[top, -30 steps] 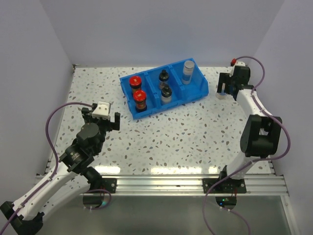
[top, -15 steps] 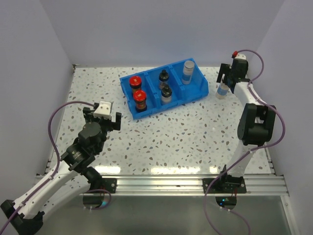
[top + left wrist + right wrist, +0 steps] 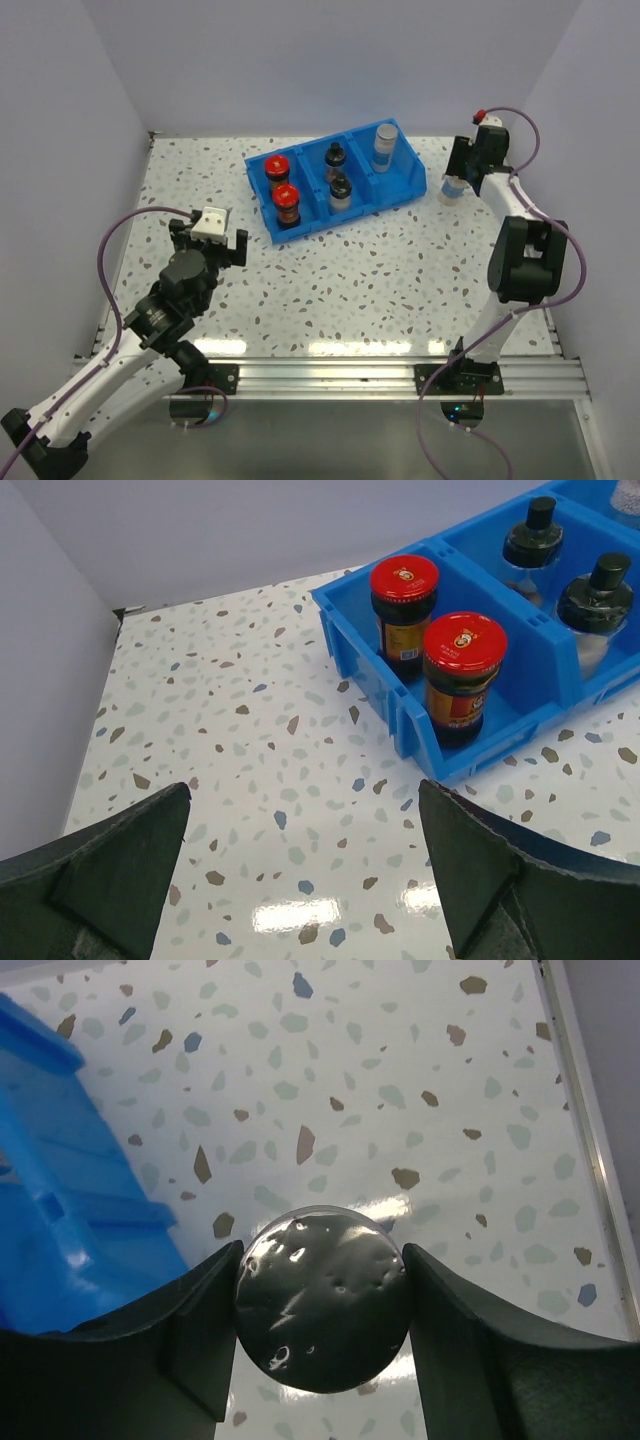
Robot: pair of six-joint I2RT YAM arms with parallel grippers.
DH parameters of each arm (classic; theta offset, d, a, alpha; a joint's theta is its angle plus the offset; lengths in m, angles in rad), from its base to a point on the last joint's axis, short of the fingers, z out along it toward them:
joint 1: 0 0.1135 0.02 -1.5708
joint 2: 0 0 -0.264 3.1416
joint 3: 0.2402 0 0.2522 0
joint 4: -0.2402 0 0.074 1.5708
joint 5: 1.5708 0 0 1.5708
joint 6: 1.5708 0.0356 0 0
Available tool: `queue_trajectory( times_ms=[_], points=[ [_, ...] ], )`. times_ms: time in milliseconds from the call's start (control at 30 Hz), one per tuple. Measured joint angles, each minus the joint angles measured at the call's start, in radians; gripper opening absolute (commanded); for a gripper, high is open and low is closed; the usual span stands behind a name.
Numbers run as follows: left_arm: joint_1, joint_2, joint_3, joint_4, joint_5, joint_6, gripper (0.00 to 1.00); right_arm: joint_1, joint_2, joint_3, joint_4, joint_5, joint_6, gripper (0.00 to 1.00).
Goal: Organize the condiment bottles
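Observation:
My right gripper (image 3: pixel 459 176) is shut on a silver-capped condiment bottle (image 3: pixel 452 188) that stands on the table just right of the blue bin (image 3: pixel 262 160). From the right wrist, both fingers press the sides of its shiny round cap (image 3: pixel 322 1305). In the bin stand two red-capped bottles (image 3: pixel 277 169) (image 3: pixel 287 199), two black-capped ones (image 3: pixel 335 155) (image 3: pixel 340 187) and one silver-capped one (image 3: pixel 385 140). My left gripper (image 3: pixel 207 245) hangs open over the table, left of the bin and short of it, with nothing between its fingers (image 3: pixel 120 860).
The bin's end wall (image 3: pixel 60 1210) lies close on the left of the held bottle. The side wall and the table's metal edge strip (image 3: pixel 590 1130) run close by on its right. Speckled tabletop (image 3: pixel 380 270) spreads between both arms.
The right gripper's fingers have closed onto the silver-capped bottle beside the bin, and its wrist has shifted slightly. The left arm has stayed still.

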Motion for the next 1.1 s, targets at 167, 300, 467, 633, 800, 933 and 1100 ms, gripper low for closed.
queue_trajectory(
  times_ms=[167, 300, 467, 633, 800, 933, 1100],
  points=[
    [0.0, -0.007, 0.0, 0.0, 0.0, 0.0, 1.0, 0.021, -0.184, -0.165, -0.013, -0.037, -0.006, 0.0],
    [0.0, -0.008, 0.0, 0.0, 0.001, 0.0, 1.0, 0.048, -0.316, -0.213, -0.007, -0.051, -0.019, 0.0],
    [0.0, -0.01, 0.0, 0.0, 0.001, 0.0, 1.0, 0.085, -0.419, -0.219, 0.002, -0.082, -0.042, 0.0],
    [0.0, -0.01, 0.0, 0.0, 0.001, 0.0, 1.0, 0.164, -0.423, -0.205, -0.012, -0.1, -0.061, 0.0],
    [0.0, -0.01, 0.0, 0.0, 0.0, 0.0, 1.0, 0.258, -0.34, -0.107, -0.034, -0.124, -0.083, 0.0],
    [0.0, -0.005, 0.0, 0.0, 0.0, 0.0, 1.0, 0.295, -0.234, -0.01, -0.032, -0.14, -0.105, 0.0],
    [0.0, 0.002, 0.0, 0.0, 0.0, 0.0, 1.0, 0.302, -0.088, 0.08, -0.032, -0.15, -0.125, 0.0]
  ],
)
